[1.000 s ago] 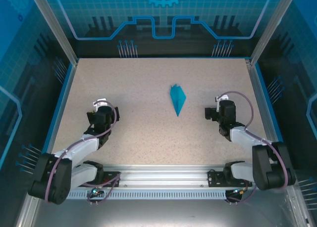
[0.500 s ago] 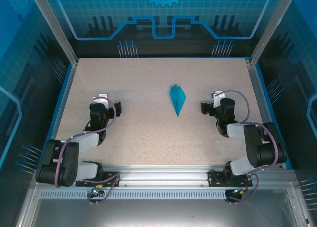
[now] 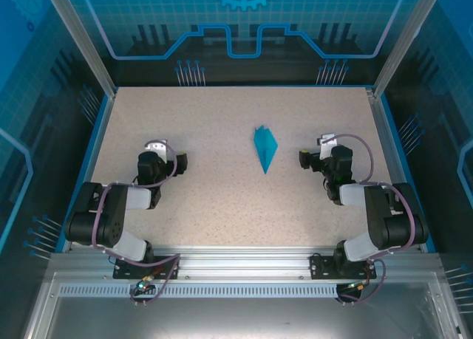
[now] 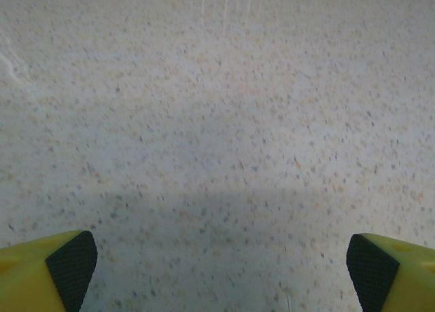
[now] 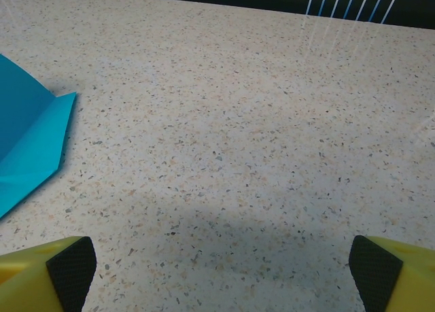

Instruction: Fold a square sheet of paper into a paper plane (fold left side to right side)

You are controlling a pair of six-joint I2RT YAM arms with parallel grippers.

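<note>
paper plane (image 3: 264, 148): cyan dart lying on speckled beige table (image 3: 214, 117), tip pointing toward the arms | left gripper (image 3: 165, 153): well apart, to its left | right gripper (image 3: 315, 151): near its right side, not touching

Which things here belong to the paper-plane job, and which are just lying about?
Job:
- paper plane, folded, lying untouched
- left gripper, open
- right gripper, open

Just there:
- speckled tabletop
- blue enclosure walls
- aluminium rail
</note>
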